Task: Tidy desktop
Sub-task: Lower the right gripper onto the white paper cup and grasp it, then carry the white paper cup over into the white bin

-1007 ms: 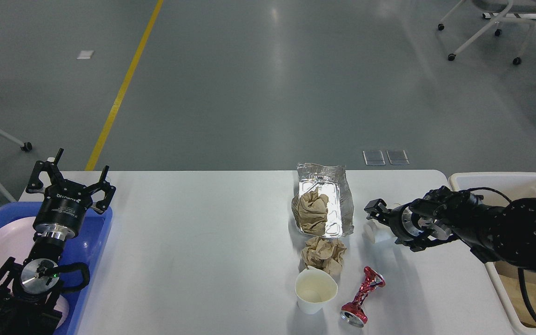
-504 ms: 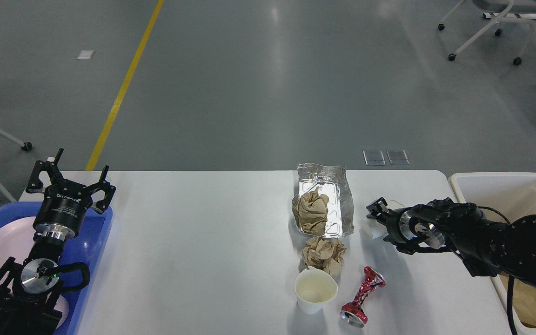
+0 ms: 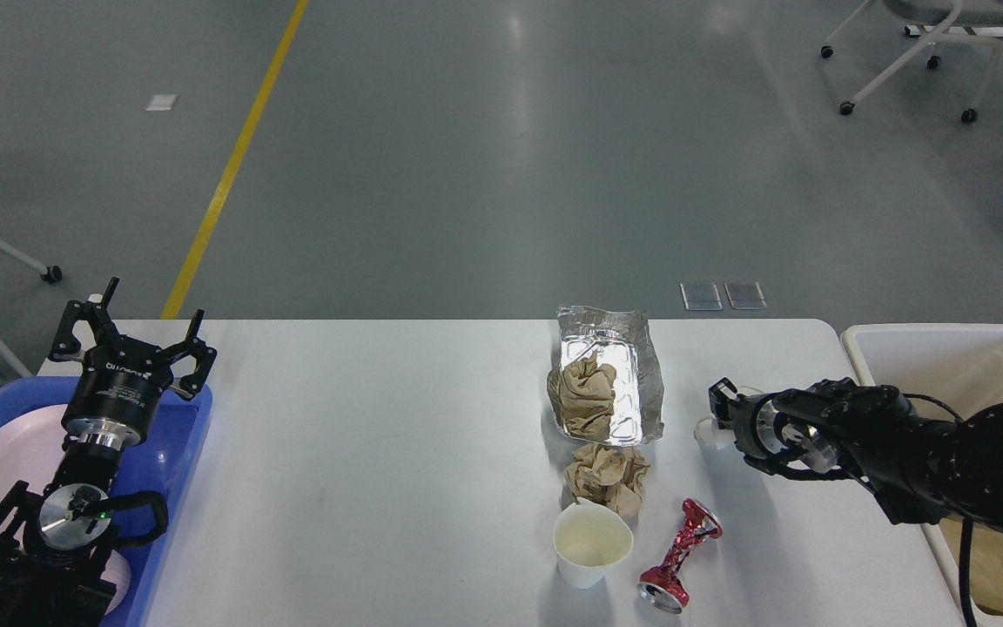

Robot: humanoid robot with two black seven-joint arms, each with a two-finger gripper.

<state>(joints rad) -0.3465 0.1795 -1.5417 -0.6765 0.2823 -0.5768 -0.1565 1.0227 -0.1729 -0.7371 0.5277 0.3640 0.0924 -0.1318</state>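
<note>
Grey concrete floor with a yellow line fills the upper half of the frame; an office chair's wheeled base sits at upper right. The desktop, a white surface with rounded corners, spans the lower half.

Left hand: at the left edge of the frame, raised over the far corner of the blue tray, fingers spread apart, grasping nothing. White lettering on its black body is visible but not legible. A white plate lies in the tray beneath the arm.

Right hand: lower right of centre, low over the surface, pointing toward frame left. It is seen dark and end-on; its fingers are closing. A small white object lies at its tip; contact not resolvable.

Centre of surface, left of the right hand: foil container with crumpled brown paper inside; a second brown paper wad just below it; a white paper cup touching that wad; a crushed red can just right of the cup.

Cream bin stands off the surface's right edge, partly behind the right arm.
</note>
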